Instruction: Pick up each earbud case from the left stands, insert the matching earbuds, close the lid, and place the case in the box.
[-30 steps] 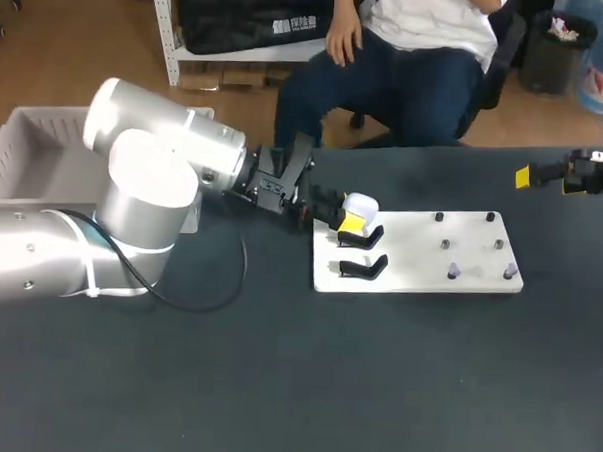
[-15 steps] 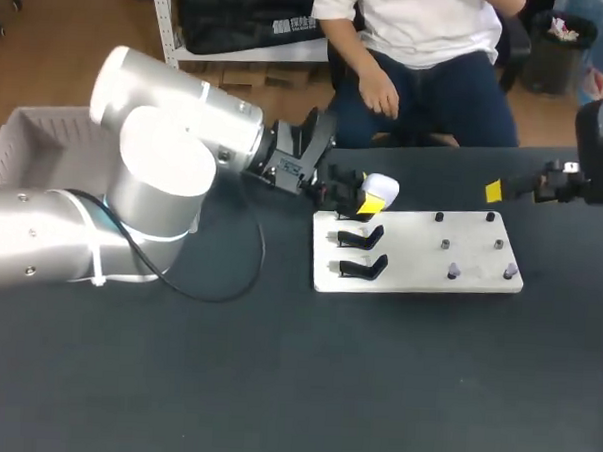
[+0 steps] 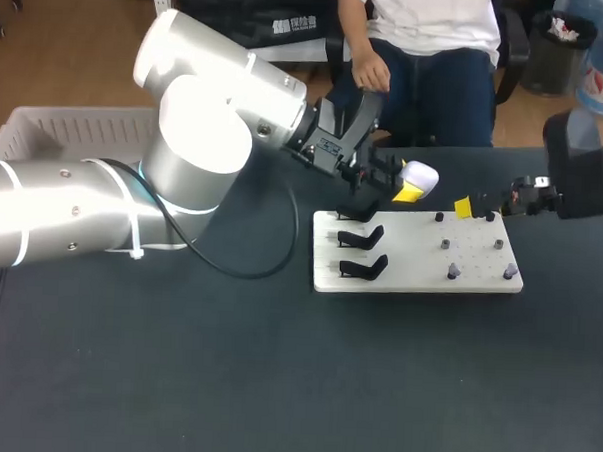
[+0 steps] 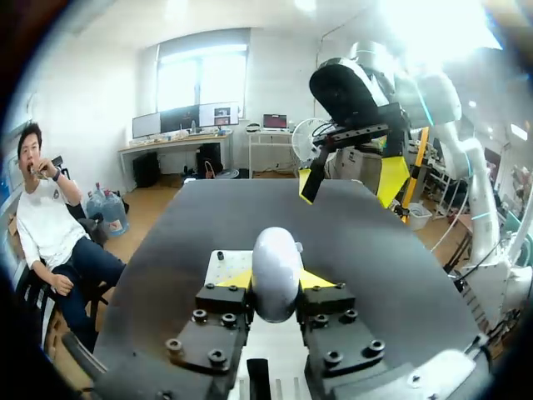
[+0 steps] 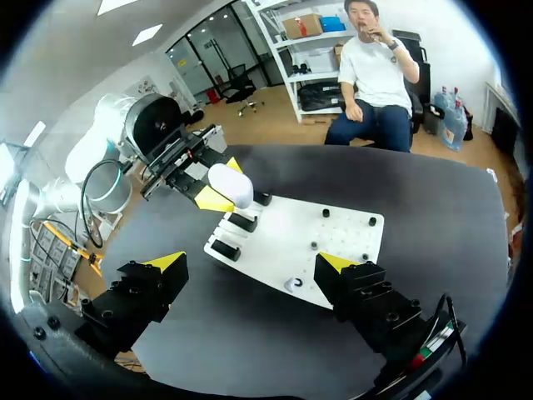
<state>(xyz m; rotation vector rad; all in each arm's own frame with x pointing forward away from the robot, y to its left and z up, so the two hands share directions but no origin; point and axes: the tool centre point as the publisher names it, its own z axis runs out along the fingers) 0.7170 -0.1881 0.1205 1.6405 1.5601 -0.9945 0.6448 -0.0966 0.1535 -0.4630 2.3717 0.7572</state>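
My left gripper (image 3: 407, 189) is shut on a white earbud case (image 3: 421, 175) and holds it in the air above the far edge of the white board (image 3: 419, 281). In the left wrist view the case (image 4: 276, 273) sits upright between the yellow-tipped fingers (image 4: 314, 280). Black stands (image 3: 362, 237) line the board's left side, all without a case. Small earbud pegs (image 3: 453, 271) stand on its right side. My right gripper (image 3: 478, 206) hovers open at the board's far right corner. In its own view the right gripper (image 5: 250, 262) has wide-spread fingers that frame the board (image 5: 333, 225) and the case (image 5: 231, 185).
A white slatted box (image 3: 65, 136) stands at the table's far left, partly hidden behind my left arm. The dark table (image 3: 275, 385) stretches in front of the board. A black cable (image 3: 250, 269) hangs from my left arm beside the board.
My left gripper has lifted the case off the far stand and carried it up and to the right. My right gripper has moved left, towards the board's far right corner.
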